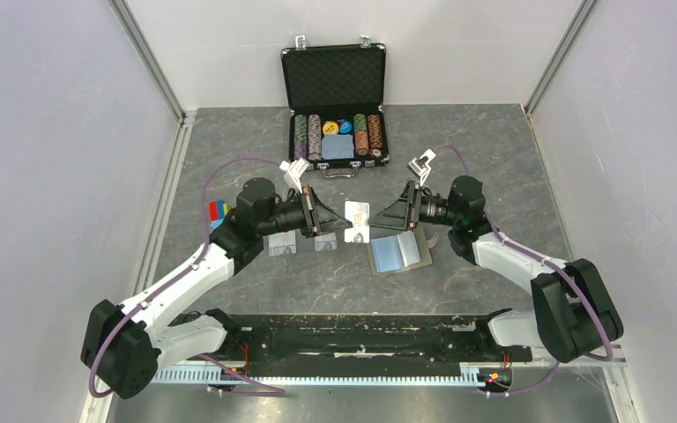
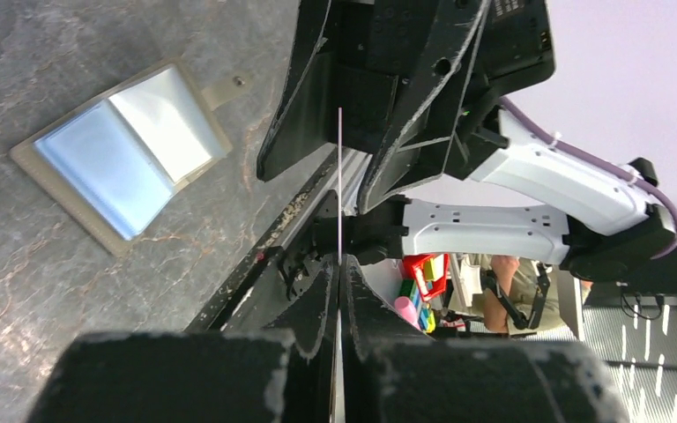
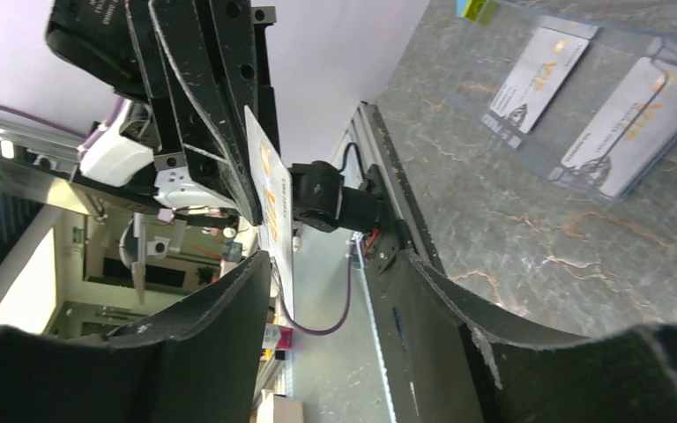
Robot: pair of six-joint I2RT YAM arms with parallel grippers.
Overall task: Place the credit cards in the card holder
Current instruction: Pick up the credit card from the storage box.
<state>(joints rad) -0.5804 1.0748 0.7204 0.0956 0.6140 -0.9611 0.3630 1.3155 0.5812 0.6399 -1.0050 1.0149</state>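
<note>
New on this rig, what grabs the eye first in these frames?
Mid-table the two arms meet nose to nose: the left gripper pinches a credit card held flat, its free end between the open jaws of the right gripper. Just in front lies the card holder, spread open with its blue lining up. An open black poker-chip case stands at the back.

Left tool pinched shut — right tool parted.

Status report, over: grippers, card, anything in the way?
Left gripper shut on credit card, off the table. Right gripper open, facing it. Card holder lies open, lining up, nothing across it.
</note>
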